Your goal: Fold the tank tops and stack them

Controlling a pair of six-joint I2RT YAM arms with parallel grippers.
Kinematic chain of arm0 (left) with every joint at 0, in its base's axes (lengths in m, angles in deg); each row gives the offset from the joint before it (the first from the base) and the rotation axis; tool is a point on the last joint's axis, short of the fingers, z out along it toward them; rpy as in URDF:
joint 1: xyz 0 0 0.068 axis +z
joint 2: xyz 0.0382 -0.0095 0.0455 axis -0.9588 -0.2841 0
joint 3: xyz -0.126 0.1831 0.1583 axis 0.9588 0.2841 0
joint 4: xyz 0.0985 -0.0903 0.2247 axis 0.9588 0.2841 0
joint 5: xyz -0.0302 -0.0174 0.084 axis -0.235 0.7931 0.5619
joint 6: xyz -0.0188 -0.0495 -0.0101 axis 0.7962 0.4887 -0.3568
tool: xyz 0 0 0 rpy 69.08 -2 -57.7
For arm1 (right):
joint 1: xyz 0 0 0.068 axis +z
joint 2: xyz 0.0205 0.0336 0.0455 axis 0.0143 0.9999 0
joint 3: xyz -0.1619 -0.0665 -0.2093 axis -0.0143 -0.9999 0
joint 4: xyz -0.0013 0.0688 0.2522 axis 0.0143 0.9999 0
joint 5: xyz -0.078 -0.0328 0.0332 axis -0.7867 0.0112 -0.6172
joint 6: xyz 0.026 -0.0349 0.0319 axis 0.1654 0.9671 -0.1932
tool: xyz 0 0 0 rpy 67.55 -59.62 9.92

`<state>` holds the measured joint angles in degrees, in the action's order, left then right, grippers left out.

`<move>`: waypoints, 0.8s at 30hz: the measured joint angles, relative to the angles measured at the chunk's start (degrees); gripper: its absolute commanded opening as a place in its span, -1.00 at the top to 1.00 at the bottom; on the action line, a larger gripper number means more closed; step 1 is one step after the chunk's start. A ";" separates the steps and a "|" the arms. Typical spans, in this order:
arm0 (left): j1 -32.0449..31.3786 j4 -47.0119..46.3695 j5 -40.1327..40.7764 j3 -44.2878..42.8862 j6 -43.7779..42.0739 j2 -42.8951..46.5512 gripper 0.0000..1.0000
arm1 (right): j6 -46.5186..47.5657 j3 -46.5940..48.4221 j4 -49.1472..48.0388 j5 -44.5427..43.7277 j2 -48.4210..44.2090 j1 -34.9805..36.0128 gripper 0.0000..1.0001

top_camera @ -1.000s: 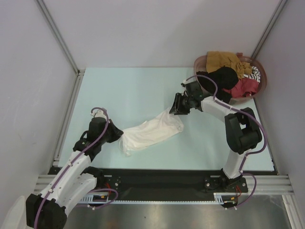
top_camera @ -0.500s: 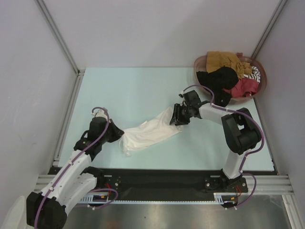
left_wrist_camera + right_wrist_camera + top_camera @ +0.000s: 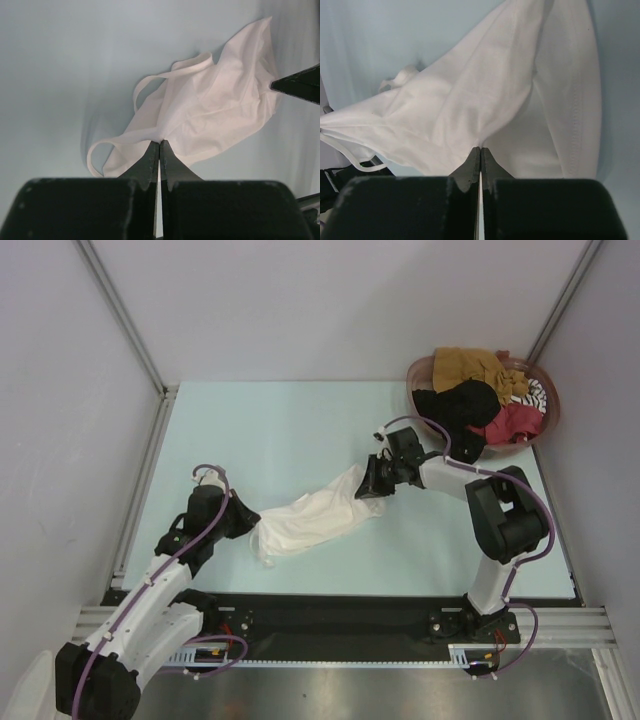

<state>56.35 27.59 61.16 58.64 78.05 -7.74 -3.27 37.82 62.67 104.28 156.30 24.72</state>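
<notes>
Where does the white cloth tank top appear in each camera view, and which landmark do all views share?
Top external: the white cloth tank top lies stretched out near the middle of the picture.
Left wrist: the tank top is at centre and right, strap loops at left.
Right wrist: the tank top fills most of the picture.
Shared landmark: the pale blue table under it.

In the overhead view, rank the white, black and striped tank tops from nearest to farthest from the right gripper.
1. white tank top, clamped in the right gripper, mid-table.
2. black tank top, left side of the basket.
3. striped tank top, basket's right rim.
</notes>
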 measured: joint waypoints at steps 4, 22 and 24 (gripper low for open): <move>0.02 0.04 0.07 0.00 0.00 0.17 0.99 | 0.00 -0.83 -0.55 1.05 -1.27 -0.92 1.00; 0.04 8.61 -0.22 -19.30 -4.37 6.05 0.99 | 0.46 -3.50 -0.48 -0.11 -40.28 -9.07 1.00; 0.04 9.46 -1.01 -22.32 -5.44 7.34 1.00 | 0.90 -3.48 -0.09 -0.57 -44.89 -9.16 1.00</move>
<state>56.39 37.05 60.15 36.32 72.61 -0.40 -2.38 34.35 62.59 103.71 111.40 15.56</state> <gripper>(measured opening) 0.007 0.010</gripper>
